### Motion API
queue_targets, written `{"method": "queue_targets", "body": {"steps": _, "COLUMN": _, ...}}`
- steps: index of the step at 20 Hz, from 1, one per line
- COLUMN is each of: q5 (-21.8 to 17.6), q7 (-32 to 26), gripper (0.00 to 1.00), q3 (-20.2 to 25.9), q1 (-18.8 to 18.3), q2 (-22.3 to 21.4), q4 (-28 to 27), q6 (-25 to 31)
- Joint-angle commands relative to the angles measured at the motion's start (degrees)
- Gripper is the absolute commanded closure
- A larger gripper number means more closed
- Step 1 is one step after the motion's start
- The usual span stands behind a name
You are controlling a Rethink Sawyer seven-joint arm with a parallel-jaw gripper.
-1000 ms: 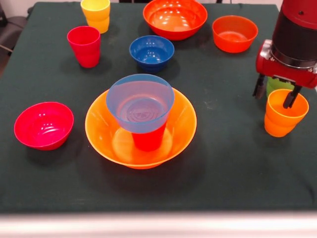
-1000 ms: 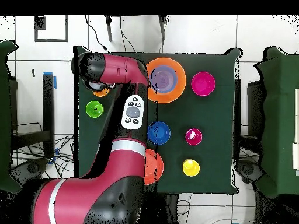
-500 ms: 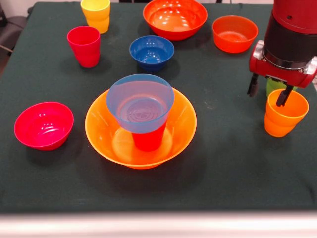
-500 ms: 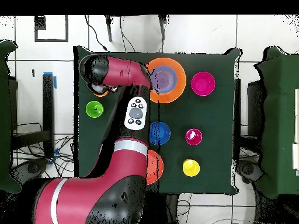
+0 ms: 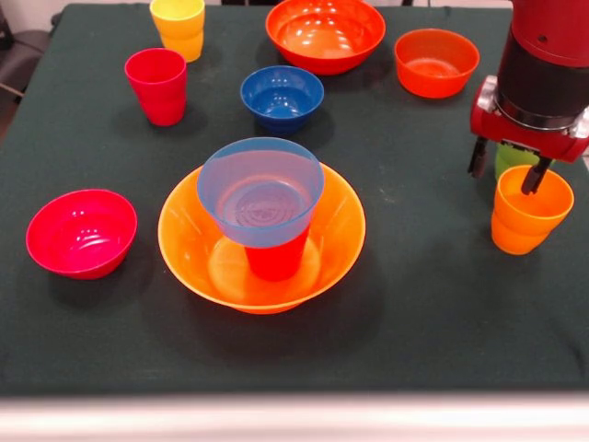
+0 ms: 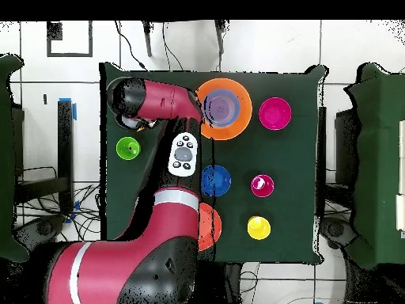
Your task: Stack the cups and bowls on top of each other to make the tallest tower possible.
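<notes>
Gripper fingers apart, straddling the back rim of the orange cup, one finger tip inside, not clamped. Green cup just behind it. Tower well off to the side: orange bowl, red cup, light blue bowl on top.

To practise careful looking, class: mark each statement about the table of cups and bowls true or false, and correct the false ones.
1. The light blue bowl sits on a red-orange cup inside the large orange bowl. True.
2. The pincer hangs open above the orange cup. True.
3. The magenta bowl is stacked on the tower. False: it stands alone on the table.
4. The yellow cup lies tipped over. False: it stands upright.
</notes>
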Motion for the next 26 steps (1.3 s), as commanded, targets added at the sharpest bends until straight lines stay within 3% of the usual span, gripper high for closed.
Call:
{"method": "queue_targets", "body": {"steps": 1, "q5": -1.34, "q7": -0.39, "gripper": 0.0, "q3": 7.11, "q1": -1.16, "q2": -0.55, "q4": 5.48, "q6": 1.19}}
{"method": "queue_targets", "body": {"steps": 26, "q5": -2.96, "q7": 0.66, "gripper": 0.0, "q3": 6.09, "q1": -0.95, "q2": 3.79, "q4": 3.54, "q6": -3.15}}
